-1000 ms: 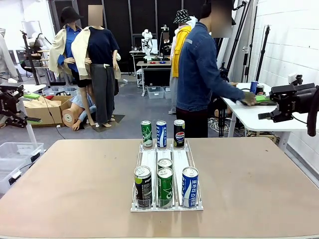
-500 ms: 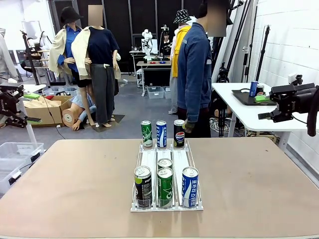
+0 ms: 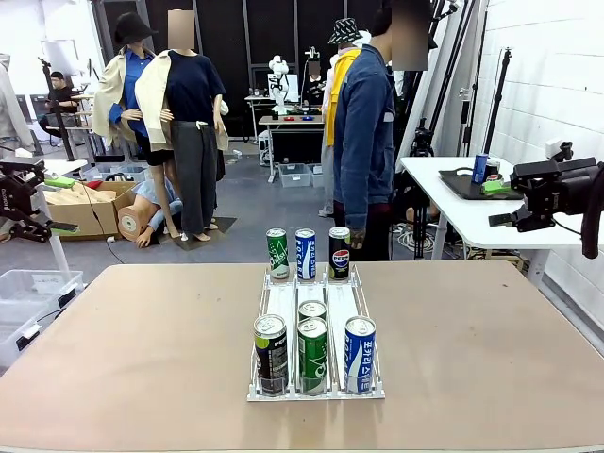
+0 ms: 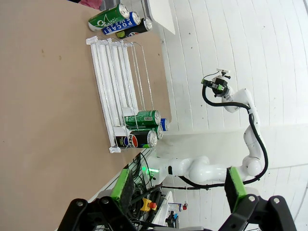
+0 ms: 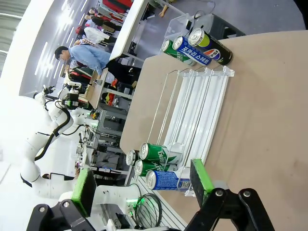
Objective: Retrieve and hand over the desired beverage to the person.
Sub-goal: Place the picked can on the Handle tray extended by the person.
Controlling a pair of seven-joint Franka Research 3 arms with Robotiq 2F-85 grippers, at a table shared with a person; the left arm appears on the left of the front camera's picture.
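Observation:
The person (image 3: 363, 142) in a blue denim jacket stands side-on just behind the table's far edge, arms down. A clear rack (image 3: 311, 300) sits mid-table, also seen in the wrist views (image 4: 120, 72) (image 5: 192, 106). Three upright cans stand at its far end: green (image 3: 276, 253), blue (image 3: 305, 253) and a black Pepsi (image 3: 340, 252). Several cans stand at its near end, among them a dark one (image 3: 270, 353), a green one (image 3: 312, 354) and a blue one (image 3: 360, 354). My left gripper (image 3: 52, 203) (image 4: 179, 192) hangs open off the table's left side. My right gripper (image 3: 505, 198) (image 5: 144, 185) hangs open off the right side. Both are empty.
The brown table (image 3: 142, 359) is bare around the rack. A white side table (image 3: 472, 215) at the right carries a blue can (image 3: 480, 167) and a dark tray. A clear bin (image 3: 28, 293) sits on the floor at the left.
The person has drawn the hand back from the white side table and turned to stand side-on behind the table. Both arms and the cans have stayed still.

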